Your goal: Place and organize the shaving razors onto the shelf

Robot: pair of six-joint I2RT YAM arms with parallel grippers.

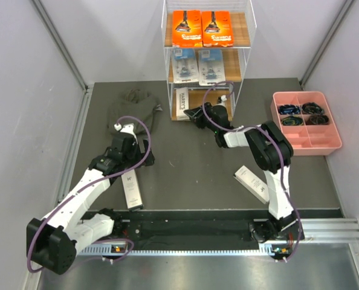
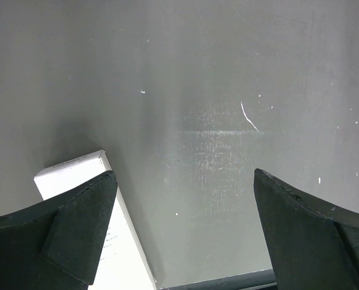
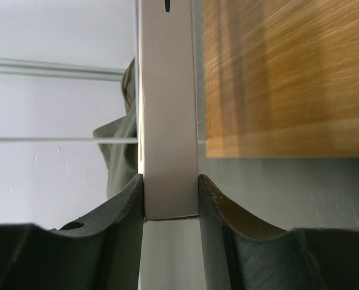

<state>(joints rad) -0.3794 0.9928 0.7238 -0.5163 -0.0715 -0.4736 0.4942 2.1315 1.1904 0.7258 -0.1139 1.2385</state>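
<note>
White slim box one is nearest the bases. It lies flat on the tabletop, long axis roughly 12–6, at 6 o'clock from the left end effector. Left wrist view: the fingers are spread wide with nothing between them, over bare tabletop. The box's end shows at 7 o'clock, beside the left fingertip.

White slim box two lies beside the right arm, axis about 10–4, at 5 o'clock from the right end effector.

The right end effector is clamped narrow on white slim box three, at the front left of the bottom tier of the shelf. Right wrist view: box three runs straight away toward 12, with the tier's wood at its 3 o'clock. Can't tell if it's resting on the tier yet.

My read: release comes next. The left arm is nearer box one and needs to shift toward 6.

Further up the shelf, the blister packs are on the middle tier and the orange boxes are on top.
</note>
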